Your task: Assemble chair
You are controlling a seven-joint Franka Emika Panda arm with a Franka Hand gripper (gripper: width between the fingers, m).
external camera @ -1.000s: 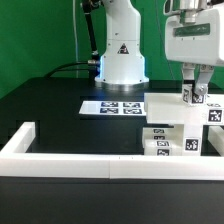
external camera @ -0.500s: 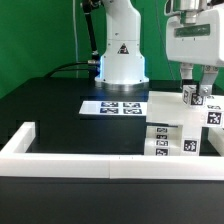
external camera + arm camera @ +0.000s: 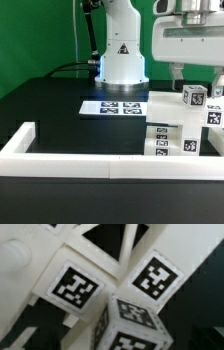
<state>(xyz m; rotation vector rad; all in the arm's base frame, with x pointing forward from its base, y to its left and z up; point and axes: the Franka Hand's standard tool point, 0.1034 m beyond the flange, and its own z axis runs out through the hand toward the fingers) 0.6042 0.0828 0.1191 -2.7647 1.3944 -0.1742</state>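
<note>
my hand [image 3: 196, 72] hangs wide, gripping nothing, above the chair [image 3: 180, 125] at the bench's [image 3: 60, 105] right edge in the exterior view. risk i see: the topmost leg [image 3: 194, 97] looks barely seated; a descending finger could knock it loose.

- A matte white blocky plastic chair [image 3: 100, 286] fills the frame directly beneath the end effector.
- Black-and-white square tags [image 3: 75, 286] cover its faces.
- A tagged square leg [image 3: 130, 325] stands nearest the camera.

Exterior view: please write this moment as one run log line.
claw: open, above chair | chair: on table, not held | square leg: standing on chair, free
</note>
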